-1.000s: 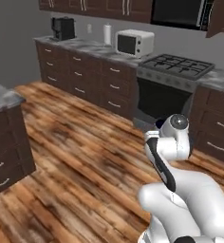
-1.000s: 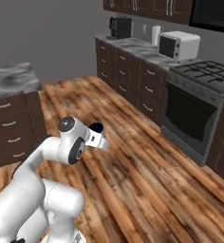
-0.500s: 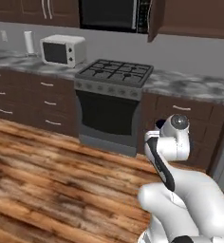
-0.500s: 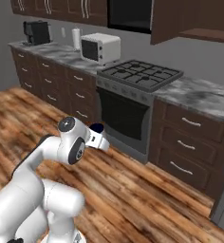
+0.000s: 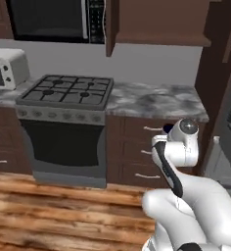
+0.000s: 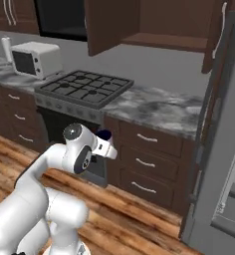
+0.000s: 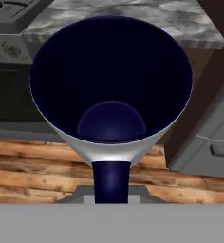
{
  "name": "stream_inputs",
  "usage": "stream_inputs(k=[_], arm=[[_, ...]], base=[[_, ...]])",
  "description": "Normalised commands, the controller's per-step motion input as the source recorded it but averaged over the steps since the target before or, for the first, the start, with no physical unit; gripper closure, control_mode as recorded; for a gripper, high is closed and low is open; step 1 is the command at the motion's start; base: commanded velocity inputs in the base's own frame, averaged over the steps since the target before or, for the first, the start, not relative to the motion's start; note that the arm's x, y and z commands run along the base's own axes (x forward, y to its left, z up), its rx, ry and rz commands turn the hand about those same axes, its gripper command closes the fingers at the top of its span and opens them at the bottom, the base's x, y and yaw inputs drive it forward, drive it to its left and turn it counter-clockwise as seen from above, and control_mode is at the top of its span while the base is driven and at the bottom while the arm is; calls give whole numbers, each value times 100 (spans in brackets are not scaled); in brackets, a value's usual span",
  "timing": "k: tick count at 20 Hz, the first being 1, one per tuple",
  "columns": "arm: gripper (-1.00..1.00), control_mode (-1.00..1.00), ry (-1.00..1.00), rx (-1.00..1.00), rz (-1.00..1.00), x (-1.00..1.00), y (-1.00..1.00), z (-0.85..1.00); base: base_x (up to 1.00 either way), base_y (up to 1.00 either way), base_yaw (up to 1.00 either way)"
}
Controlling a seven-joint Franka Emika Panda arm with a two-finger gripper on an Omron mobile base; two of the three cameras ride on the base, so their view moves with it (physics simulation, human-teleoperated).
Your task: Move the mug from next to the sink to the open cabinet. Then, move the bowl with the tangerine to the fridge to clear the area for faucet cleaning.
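Observation:
The mug (image 7: 109, 85), silvery outside and dark blue inside, takes up most of the hand view, mouth toward the camera. My gripper (image 7: 111, 187) is shut on its dark blue handle. From the right base view the mug (image 6: 105, 134) is a small dark shape at the end of my folded arm. The open cabinet (image 6: 164, 22) hangs above the marble counter, one door (image 6: 105, 25) swung out, another with a curved silver handle (image 6: 219, 27) at the right. The grey fridge (image 6: 221, 149) stands at the far right. Bowl, tangerine, sink and faucet are out of view.
A gas stove (image 5: 66, 90) over a black oven sits left of the marble counter (image 5: 154, 100). Dark drawers (image 6: 147, 162) run below the counter. A white microwave (image 6: 34, 57) stands further left, and a black built-in one (image 5: 49, 19) above the stove. Wooden floor (image 5: 49, 215) lies ahead.
The base has moved, so the whole scene slid left: the stove went from right to left of view, and the open cabinet and fridge came in. My arm keeps its folded pose with the mug.

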Motion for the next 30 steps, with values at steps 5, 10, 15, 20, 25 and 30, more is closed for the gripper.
stream_inputs(k=[5,10,15,20,25,30], arm=[[100,100,0,0,0,0,0,0],[100,100,0,0,0,0,0,0],[100,100,0,0,0,0,0,0],[100,100,0,0,0,0,0,0],[100,-100,-1,2,3,66,-28,68],[100,-100,-3,-1,13,-8,0,100]], base=[[100,2,-50],[100,54,-45],[100,64,-18],[100,-7,-4],[0,0,0],[0,0,0]])
